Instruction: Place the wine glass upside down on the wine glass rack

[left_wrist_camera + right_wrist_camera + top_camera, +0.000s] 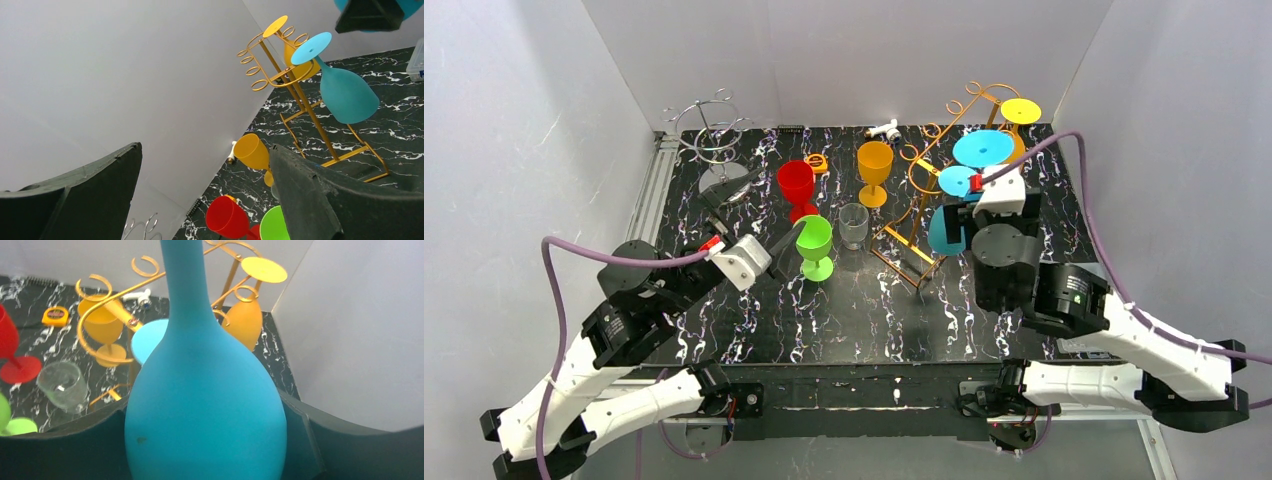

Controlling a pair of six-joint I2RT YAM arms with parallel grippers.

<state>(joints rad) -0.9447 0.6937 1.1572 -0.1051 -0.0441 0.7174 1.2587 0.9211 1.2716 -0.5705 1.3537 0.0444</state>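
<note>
Blue wine glass (200,365): bowl clasped between right gripper (202,410) fingers, stem upward (inverted, ready for hanging), gold rack (230,280) just beyond the fingertips. Left gripper (205,150): fingers spread, empty.

Blue wine glass (205,410), inverted, stem up, bowl gripped, beside gold wire rack (305,112)

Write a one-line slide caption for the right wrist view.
Right hand holds an inverted blue wine glass before the gold rack.
</note>
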